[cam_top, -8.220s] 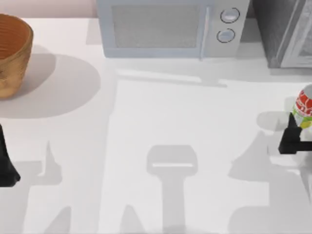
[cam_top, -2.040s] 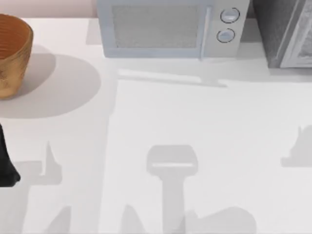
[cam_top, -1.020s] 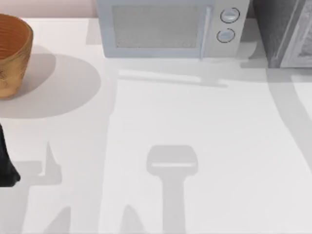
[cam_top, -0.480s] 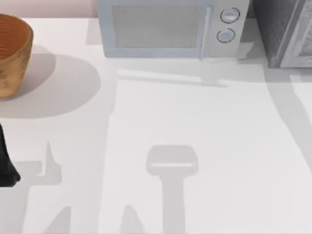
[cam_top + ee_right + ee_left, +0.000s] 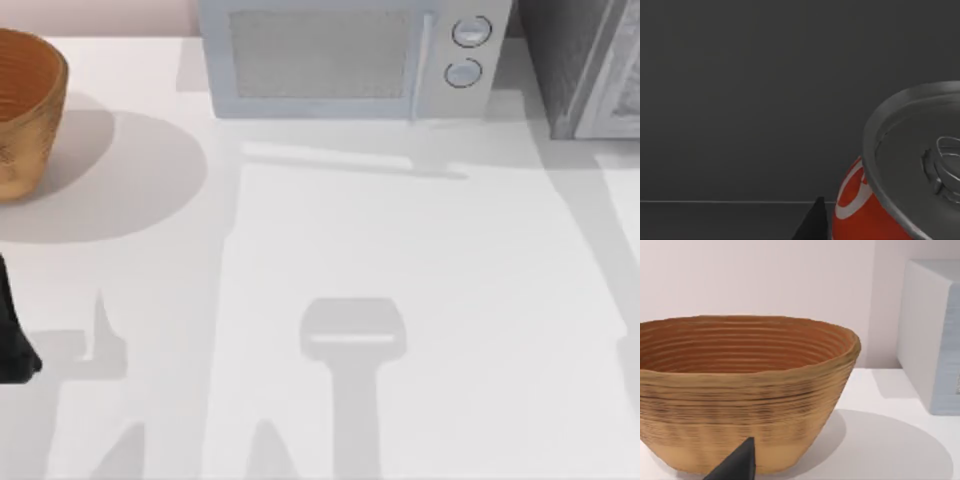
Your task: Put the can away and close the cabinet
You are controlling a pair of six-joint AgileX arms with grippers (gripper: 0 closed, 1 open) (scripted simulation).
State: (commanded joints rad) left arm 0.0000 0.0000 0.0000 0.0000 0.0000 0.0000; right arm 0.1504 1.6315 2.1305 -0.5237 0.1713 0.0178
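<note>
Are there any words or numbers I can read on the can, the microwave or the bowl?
None can be read.
Can: a red label with white curved marks, no letters that can be made out.
Microwave: two round knobs, no numbers or words legible.
Wooden bowl: plain ribs, no writing.

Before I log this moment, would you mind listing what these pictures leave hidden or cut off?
- Can: right wrist view; the picture's edge cuts off its lower body, so whether it rests on a surface is unclear.
- Right end effector: a dark fingertip beside the can; grip hidden.
- Left end effector: top view, cut by the left edge; fingers unreadable.
- Cabinet: top view, cropped at the right corner; door position unclear.
- Wooden bowl: left wrist view; the left side is cut off.
</note>
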